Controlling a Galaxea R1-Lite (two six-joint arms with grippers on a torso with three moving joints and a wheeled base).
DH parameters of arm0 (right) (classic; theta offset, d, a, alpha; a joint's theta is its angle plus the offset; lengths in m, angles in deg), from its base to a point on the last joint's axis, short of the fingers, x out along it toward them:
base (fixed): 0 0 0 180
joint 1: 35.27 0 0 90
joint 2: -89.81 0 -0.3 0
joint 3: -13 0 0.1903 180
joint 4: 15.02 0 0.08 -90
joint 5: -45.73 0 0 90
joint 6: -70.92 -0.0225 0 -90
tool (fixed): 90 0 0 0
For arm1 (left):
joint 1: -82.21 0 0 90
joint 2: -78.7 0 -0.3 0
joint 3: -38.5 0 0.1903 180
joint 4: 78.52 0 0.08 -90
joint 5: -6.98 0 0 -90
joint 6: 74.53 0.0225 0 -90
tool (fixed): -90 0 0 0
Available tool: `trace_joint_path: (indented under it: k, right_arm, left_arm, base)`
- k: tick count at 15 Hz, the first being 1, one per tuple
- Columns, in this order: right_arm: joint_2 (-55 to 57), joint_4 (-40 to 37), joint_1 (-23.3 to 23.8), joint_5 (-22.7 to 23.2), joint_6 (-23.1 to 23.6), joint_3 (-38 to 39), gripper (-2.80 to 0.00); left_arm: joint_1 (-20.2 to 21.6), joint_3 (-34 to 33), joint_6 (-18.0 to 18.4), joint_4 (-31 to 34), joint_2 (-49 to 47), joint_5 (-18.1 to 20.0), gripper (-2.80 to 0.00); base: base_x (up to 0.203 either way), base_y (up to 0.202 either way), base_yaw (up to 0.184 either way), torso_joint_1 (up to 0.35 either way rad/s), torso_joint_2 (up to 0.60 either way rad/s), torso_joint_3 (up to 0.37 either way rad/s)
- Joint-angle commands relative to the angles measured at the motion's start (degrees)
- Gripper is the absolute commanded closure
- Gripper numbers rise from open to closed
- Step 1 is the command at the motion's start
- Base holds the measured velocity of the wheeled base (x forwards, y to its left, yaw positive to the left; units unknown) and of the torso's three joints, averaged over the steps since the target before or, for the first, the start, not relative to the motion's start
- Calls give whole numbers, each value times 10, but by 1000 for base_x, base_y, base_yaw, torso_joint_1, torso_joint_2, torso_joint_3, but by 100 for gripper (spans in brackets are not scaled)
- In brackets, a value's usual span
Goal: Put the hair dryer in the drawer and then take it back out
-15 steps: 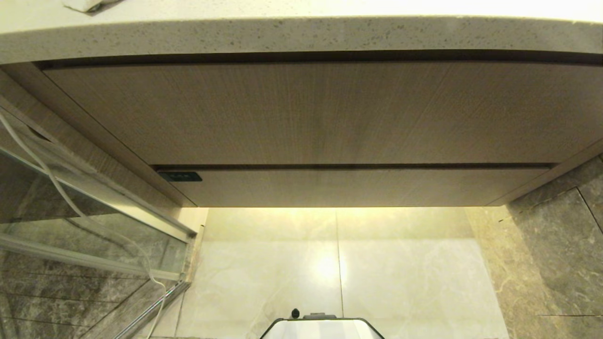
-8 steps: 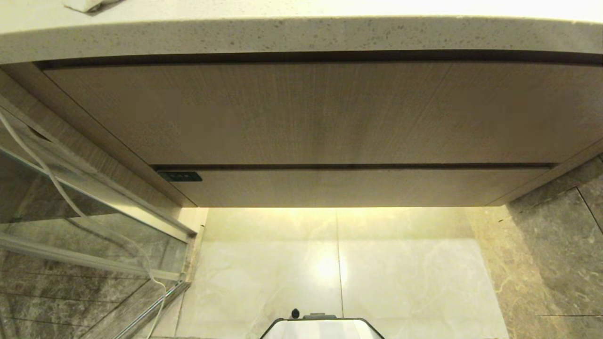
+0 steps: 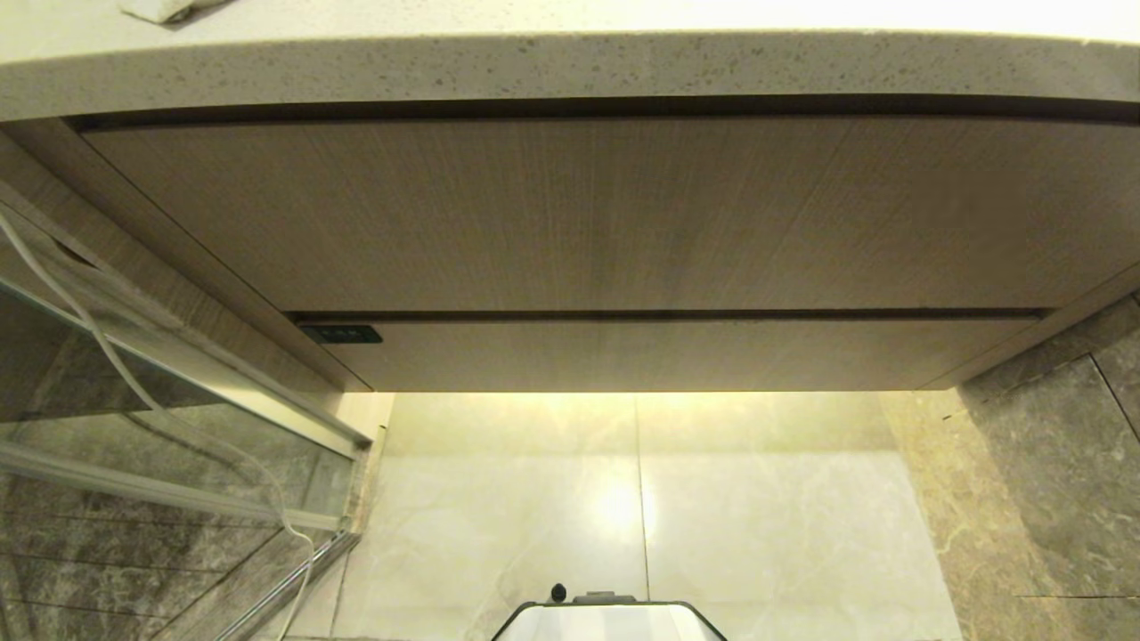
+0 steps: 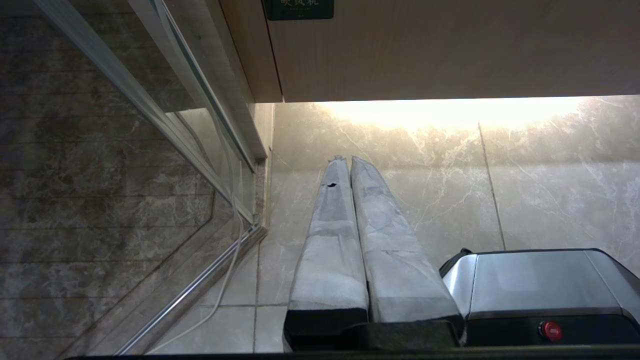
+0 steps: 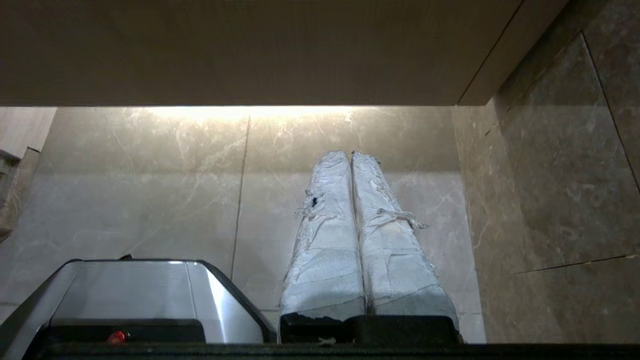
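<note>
Hair dryer, white, shows only as a sliver (image 3: 160,9) at the far left edge of the speckled stone desk (image 3: 570,67). Below it, the wide light wood-grain drawer (image 3: 677,354) is closed. Left gripper (image 4: 348,159) and right gripper (image 5: 350,154) hang over the pale marble floor (image 3: 757,516), fingers pressed together, empty.

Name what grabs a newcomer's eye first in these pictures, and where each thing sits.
The wide wood-grain vanity front under a speckled stone countertop fills the upper head view, with the shut drawer as a low strip below it. Light glows on the pale floor tiles underneath. In each wrist view, the left gripper and right gripper show cloth-wrapped fingers pressed together, holding nothing.
</note>
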Motion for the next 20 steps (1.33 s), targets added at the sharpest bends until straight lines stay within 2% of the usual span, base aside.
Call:
trace_joint_path:
  k: [1, 20]
  right_arm:
    - [0, -8, 0, 0, 0, 1, 0]
    - [0, -23, 0, -2, -13, 1, 0]
  left_arm:
    - [0, 0, 0, 0, 0, 0, 0]
    - [0, 0, 0, 0, 0, 0, 0]
  base:
    - [0, 0, 0, 0, 0, 0]
    - [0, 0, 0, 0, 0, 0]
